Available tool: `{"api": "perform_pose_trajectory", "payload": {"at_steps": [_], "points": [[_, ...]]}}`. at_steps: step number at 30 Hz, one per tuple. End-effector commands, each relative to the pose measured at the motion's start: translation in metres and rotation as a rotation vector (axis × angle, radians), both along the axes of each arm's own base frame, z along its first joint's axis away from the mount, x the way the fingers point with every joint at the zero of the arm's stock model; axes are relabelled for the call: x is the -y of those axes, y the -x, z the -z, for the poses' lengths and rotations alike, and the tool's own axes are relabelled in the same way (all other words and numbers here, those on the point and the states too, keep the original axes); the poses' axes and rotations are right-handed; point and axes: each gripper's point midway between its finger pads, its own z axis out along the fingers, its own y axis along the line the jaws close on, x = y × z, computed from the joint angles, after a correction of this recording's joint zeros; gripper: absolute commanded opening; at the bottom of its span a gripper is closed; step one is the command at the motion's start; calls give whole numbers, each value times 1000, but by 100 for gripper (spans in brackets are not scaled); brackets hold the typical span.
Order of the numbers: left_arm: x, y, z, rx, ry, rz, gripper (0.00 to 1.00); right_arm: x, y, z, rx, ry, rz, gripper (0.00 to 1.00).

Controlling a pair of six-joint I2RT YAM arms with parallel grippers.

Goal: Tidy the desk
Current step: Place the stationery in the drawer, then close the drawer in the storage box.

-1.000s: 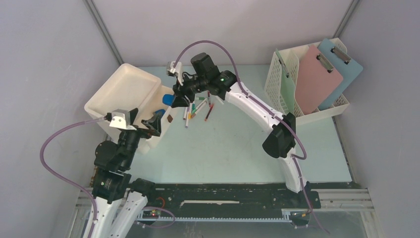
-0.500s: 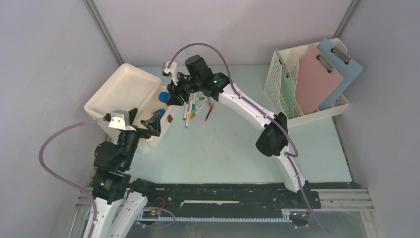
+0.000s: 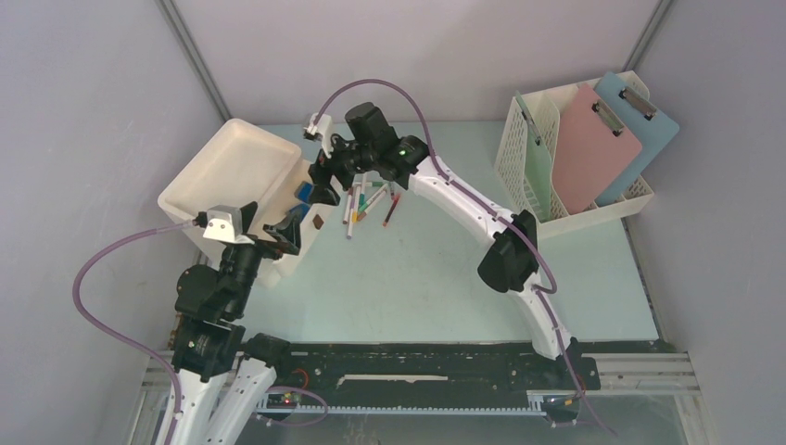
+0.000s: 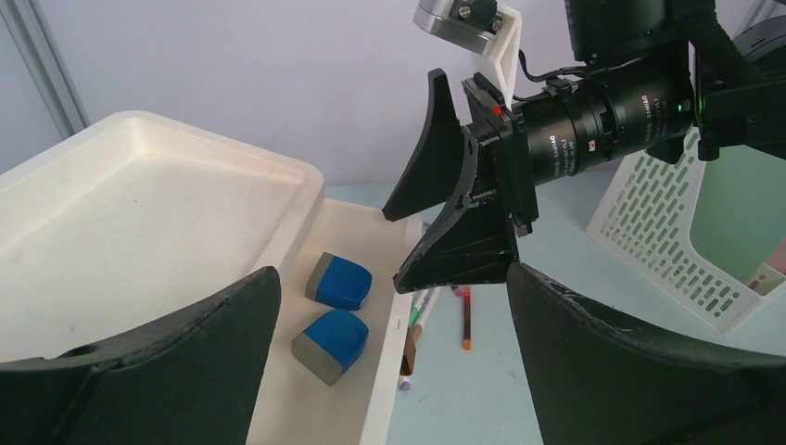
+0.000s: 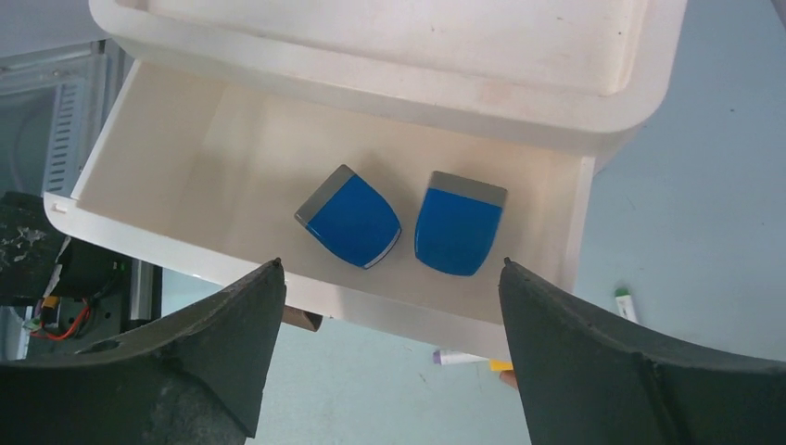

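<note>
Since a second ago, the right hand (image 5: 391,269) has moved only slightly, staying above the bin's (image 3: 232,162) open drawer (image 5: 232,139), and its jaws have parted. Two blue erasers (image 5: 350,218) now lie side by side on the drawer floor, grey ends toward the bin body. Nothing sits between the right hand's jaws, so I read this as a release just made; the hand hangs above the drawer because that is where small items are being sorted.

My left hand (image 3: 287,232) hovers at the drawer's front corner with its jaws wide apart and nothing held. I judge it is waiting there to push the drawer shut.

The worktop (image 3: 436,278) lies flat under both arms, facing up. It carries the bin at one side, the loose pens just beside the drawer's open end, and a file rack (image 3: 519,158) well apart from the bin at the far side. Its long axis appears to run from the bin toward the rack, parallel to the black rail (image 3: 445,357). The pens beside the bin are not yet put away.
</note>
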Motion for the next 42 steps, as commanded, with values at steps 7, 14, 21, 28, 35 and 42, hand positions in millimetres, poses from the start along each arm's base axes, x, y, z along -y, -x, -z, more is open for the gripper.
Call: {"api": "perform_pose_trajectory", "payload": {"at_steps": [7,14,21,28,35,42], "points": [[1,-2,-2,9,17,6,100,55,36,-77,-41,-69,-49,100],[10,-7,2,-20,13,46,100,124,57,-56,-72,-21,-16,100],[25,-9,5,-53,12,123,100,198,93,-23,8,43,13,100],[58,-11,11,-146,103,286,100,262,127,7,-64,101,42,100],[85,-6,23,-232,247,428,100,302,140,10,-76,-21,44,100],[104,-16,54,-334,291,372,100,313,136,12,-31,-19,82,100]]}}
